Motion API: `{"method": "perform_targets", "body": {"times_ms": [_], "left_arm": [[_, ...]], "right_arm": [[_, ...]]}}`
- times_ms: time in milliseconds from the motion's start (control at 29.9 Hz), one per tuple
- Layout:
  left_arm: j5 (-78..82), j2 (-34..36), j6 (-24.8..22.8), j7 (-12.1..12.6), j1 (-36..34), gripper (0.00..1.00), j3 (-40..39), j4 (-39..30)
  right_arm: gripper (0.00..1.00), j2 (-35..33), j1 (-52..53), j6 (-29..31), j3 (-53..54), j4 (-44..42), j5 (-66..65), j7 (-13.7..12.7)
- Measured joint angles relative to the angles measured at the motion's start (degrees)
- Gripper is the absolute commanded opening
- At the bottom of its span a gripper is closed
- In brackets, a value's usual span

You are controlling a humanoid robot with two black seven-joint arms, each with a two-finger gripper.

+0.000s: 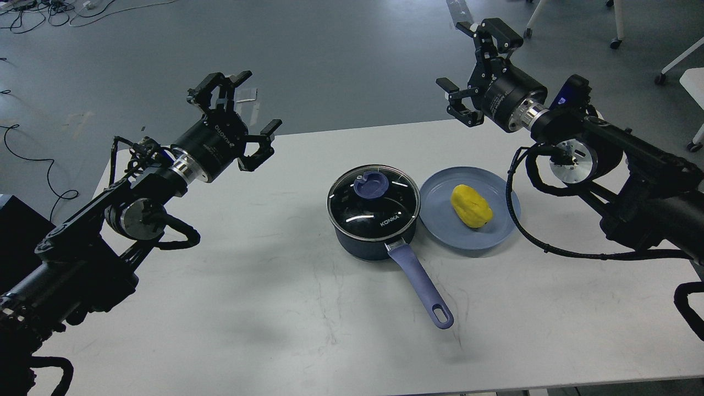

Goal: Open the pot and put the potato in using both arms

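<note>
A dark blue pot (369, 242) stands at the table's middle, its long blue handle (422, 286) pointing toward me. A glass lid (374, 201) with a blue knob (370, 185) sits on it. A yellow potato (471, 205) lies on a blue plate (440, 220) just right of the pot. My left gripper (246, 115) is open and empty, raised over the table's far left, well left of the pot. My right gripper (467, 69) is open and empty, raised beyond the table's far edge, above and behind the plate.
The white table (275, 308) has rounded corners; its far edge runs behind the pot. Grey floor lies beyond, with cables (38, 11) at top left and chair legs (616, 22) at top right. A dark box (14, 231) sits at the left edge.
</note>
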Motion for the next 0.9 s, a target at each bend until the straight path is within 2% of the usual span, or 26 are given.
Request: {"method": "perform_targets", "body": {"times_ms": [903], "left_arm": [[0.08,-0.79,0.73,-0.31,-0.08,0.98,0.27,-0.18]], "right_arm": [[1.00,0.00,0.02,-0.07,0.15,0.22,0.00,0.00]]}}
